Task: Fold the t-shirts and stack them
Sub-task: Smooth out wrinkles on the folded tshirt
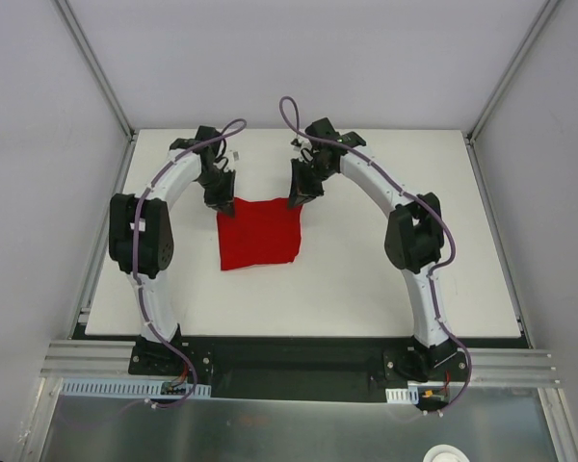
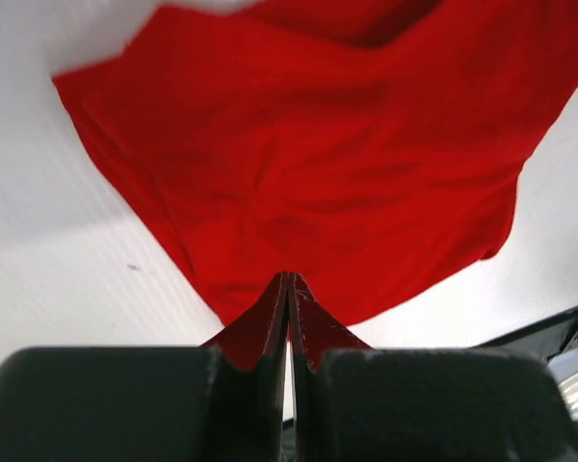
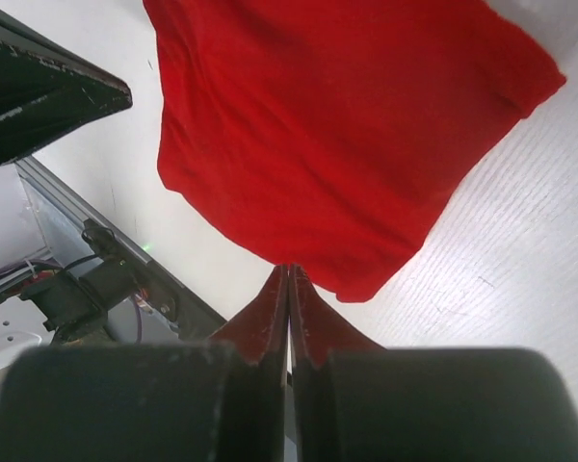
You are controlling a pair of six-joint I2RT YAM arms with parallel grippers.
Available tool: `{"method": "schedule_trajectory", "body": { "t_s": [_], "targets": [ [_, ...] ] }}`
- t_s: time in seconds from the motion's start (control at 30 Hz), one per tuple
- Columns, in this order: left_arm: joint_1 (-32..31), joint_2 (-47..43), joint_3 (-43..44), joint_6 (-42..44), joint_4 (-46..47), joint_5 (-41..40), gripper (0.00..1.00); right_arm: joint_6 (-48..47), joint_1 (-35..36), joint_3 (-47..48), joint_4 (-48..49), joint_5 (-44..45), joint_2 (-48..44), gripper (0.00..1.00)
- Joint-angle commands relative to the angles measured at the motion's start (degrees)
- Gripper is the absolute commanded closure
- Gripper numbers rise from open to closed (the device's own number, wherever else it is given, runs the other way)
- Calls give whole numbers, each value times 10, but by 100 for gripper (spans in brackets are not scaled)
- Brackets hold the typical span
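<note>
The red t-shirt (image 1: 260, 234) lies folded into a rough square on the white table (image 1: 385, 279), a little left of centre. It fills the left wrist view (image 2: 337, 164) and the right wrist view (image 3: 337, 135), flat with soft creases. My left gripper (image 1: 220, 204) is at the shirt's far left corner and my right gripper (image 1: 297, 199) at its far right corner. Both point down. In the wrist views the left gripper (image 2: 289, 277) and the right gripper (image 3: 289, 269) have their jaws pressed together over the shirt's edge, with no cloth visibly drawn up between them.
The table ends at a black strip and metal rail (image 1: 299, 361) by the arm bases. Grey walls stand at the back and sides. The other arm's dark link (image 3: 39, 87) shows at the upper left of the right wrist view.
</note>
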Motion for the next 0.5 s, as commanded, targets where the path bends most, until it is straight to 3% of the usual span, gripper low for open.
{"method": "schedule_trajectory", "body": {
  "t_s": [0.0,0.17,0.33,0.37,0.43,0.47],
  "targets": [
    [-1,21,70,-11,-1,0,100,2,-8,41,2,7,-1,99],
    [6,66,142,-22,-3,-18,100,16,-21,59,7,-10,21,99],
    [19,122,157,-43,-26,-56,99,24,-22,48,-4,-24,41,99],
    [20,124,156,-43,-29,-62,76,22,-22,36,-5,-25,40,99],
    [25,123,152,-42,-30,-70,59,16,-22,30,-9,-26,38,99],
    [30,119,150,-43,-30,-70,43,10,-22,23,-10,-24,37,99]
  ]
}}
